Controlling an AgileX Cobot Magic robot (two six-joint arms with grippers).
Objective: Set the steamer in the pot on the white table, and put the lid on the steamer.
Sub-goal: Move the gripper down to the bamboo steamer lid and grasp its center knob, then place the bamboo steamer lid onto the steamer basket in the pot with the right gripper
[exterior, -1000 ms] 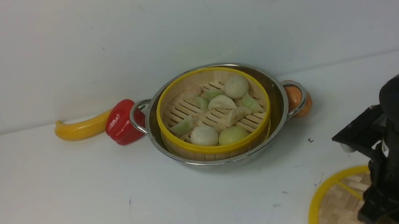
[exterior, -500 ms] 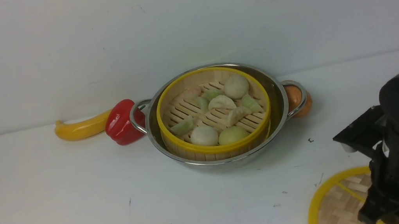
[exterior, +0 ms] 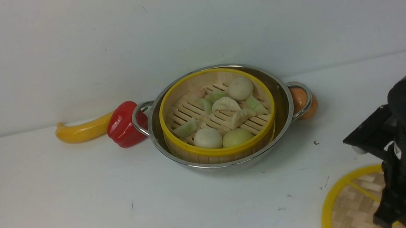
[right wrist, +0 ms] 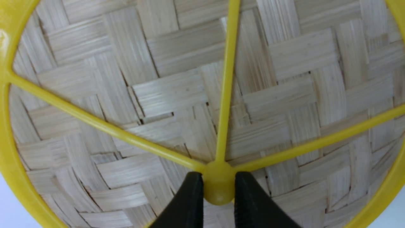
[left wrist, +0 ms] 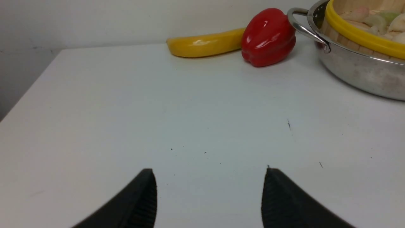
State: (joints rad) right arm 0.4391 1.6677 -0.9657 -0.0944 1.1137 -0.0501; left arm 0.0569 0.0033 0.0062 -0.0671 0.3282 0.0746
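fingers [right wrist: 186, 205] of the right gripper [right wrist: 218, 190] have just pinched shut on the central yellow knob [right wrist: 218, 185] of the flat round woven-bamboo lid with yellow rim and spokes [right wrist: 171, 91], which lies on the large speckled white table [exterior: 78, 197] well to the near right of the wide shiny stainless-steel pot [exterior: 227, 165]. the round bamboo steamer with yellow rim [exterior: 223, 152], loaded with pale toy dumplings and buns, already sits inside the pot, so the first half of the job looks done. the disc appears to have shifted slightly away from the pot as the jaws closed, a hint that the hold is taking. the left gripper [left wrist: 208, 172] hovers wide open and empty over the table to the near left of the pot. a red toy pepper [exterior: 124, 123] sits by the pot's left handle. what remains appears to be lifting the lid and carrying it to the steamer.
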